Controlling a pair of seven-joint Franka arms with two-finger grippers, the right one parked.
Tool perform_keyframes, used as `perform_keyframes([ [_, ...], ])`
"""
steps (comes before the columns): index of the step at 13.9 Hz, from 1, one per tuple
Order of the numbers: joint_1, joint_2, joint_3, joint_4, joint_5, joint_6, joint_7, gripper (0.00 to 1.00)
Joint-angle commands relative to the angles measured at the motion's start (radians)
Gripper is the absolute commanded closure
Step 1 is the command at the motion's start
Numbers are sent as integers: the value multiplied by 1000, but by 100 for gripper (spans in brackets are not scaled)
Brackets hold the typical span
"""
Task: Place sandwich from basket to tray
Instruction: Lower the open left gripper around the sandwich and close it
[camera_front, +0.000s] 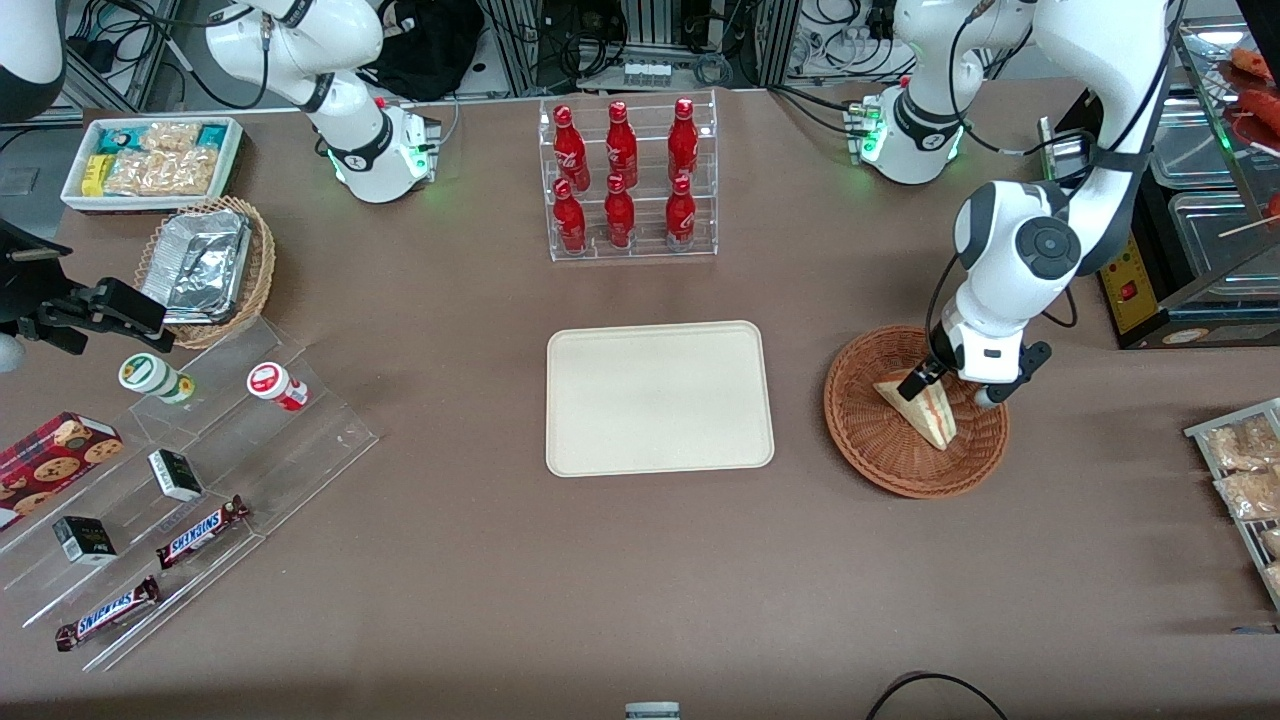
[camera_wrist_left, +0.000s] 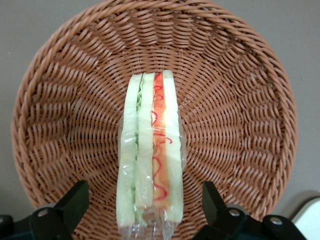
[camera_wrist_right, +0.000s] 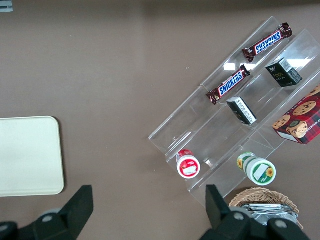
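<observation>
Wide-open black gripper (camera_wrist_left: 144, 202) astride clear-wrapped triangular sandwich (camera_wrist_left: 150, 155) in reddish-brown wicker basket (camera_wrist_left: 240, 90); film possibly slippery, risking a dropped wedge.

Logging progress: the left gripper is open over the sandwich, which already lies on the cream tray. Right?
Not quite. The gripper is open over the sandwich, but the sandwich lies in the basket; the tray holds nothing. The left wrist view shows it.
</observation>
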Motion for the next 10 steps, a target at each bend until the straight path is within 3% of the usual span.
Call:
perform_keyframes([
  [1, -4, 10, 3, -2, 0, 27, -36, 26],
  [2, -4, 10, 3, -2, 0, 25, -48, 59],
  [3, -4, 11, 3, 4, 0, 18, -59, 77],
  [4, -2, 13, 3, 6, -2, 16, -71, 85],
  [8, -2, -1, 3, 35, 0, -11, -59, 91],
  [10, -7, -6, 3, 116, 1, -136, -45, 93],
])
